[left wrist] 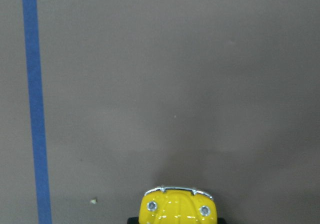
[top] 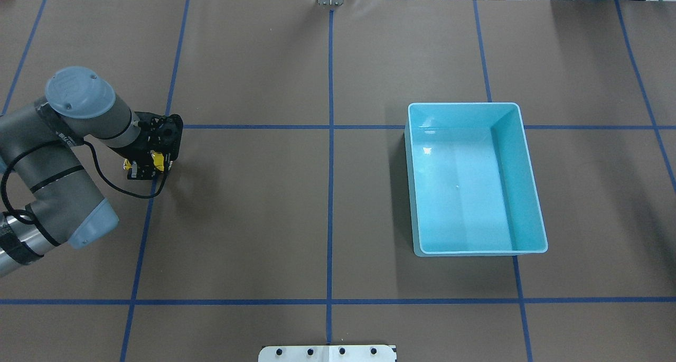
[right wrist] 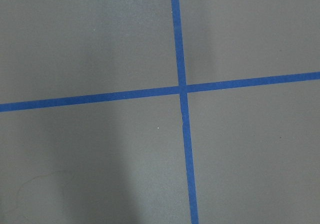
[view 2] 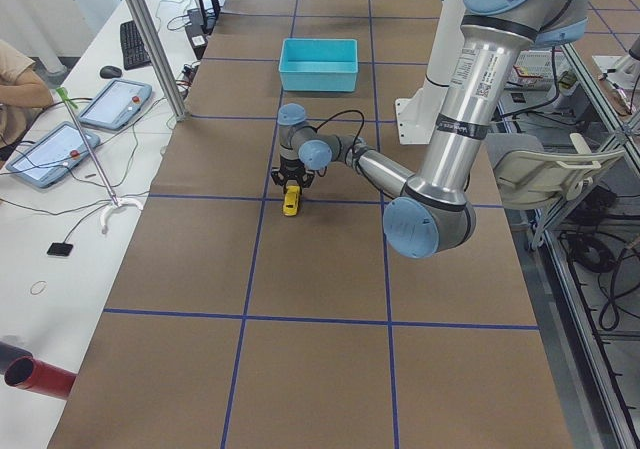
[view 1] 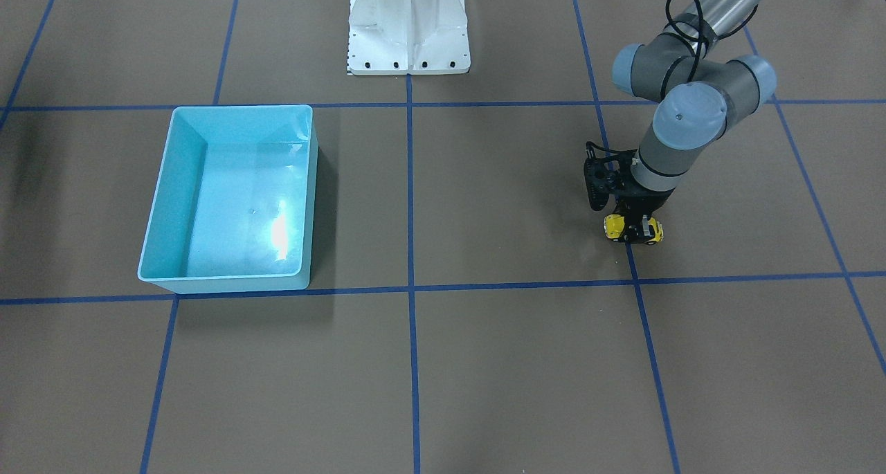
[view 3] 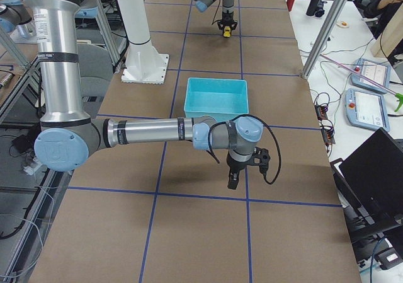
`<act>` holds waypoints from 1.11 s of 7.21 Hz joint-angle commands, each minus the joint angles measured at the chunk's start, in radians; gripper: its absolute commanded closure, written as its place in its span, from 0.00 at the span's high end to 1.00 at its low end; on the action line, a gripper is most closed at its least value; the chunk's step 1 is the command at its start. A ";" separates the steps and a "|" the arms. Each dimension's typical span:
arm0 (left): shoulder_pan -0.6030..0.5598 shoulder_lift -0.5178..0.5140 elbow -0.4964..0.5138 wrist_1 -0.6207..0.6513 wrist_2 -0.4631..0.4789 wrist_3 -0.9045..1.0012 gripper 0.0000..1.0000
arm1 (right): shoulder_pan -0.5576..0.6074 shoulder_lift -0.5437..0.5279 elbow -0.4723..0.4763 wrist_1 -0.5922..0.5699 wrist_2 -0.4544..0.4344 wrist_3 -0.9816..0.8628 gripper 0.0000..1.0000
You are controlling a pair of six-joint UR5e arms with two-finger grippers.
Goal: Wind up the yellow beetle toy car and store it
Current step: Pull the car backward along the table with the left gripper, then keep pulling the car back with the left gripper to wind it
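Observation:
The yellow beetle toy car (view 1: 633,230) is on the robot's left side of the brown table, beside a blue tape line. My left gripper (view 1: 631,226) stands straight down over it, its black fingers closed on the car's sides. The car also shows in the overhead view (top: 150,163), in the left side view (view 2: 290,202) and nose-on at the bottom of the left wrist view (left wrist: 176,209). I cannot tell whether the car touches the table. My right gripper (view 3: 232,181) shows only in the right side view, in front of the bin; I cannot tell if it is open.
An empty turquoise bin (top: 465,105) sits on the robot's right side of the table, also seen in the front view (view 1: 242,107). The white robot base (view 1: 408,31) is at the table's edge. Blue tape lines grid the brown surface. The right wrist view shows only tape.

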 commanded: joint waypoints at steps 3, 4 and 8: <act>-0.026 0.044 -0.001 -0.051 -0.025 0.007 0.02 | -0.002 0.000 0.002 0.000 0.000 0.000 1.00; -0.026 0.053 -0.001 -0.056 -0.025 0.007 0.02 | -0.002 0.000 0.002 0.000 0.000 0.000 1.00; -0.032 0.082 0.005 -0.099 -0.046 0.019 0.02 | -0.002 0.000 0.002 -0.002 0.000 0.000 1.00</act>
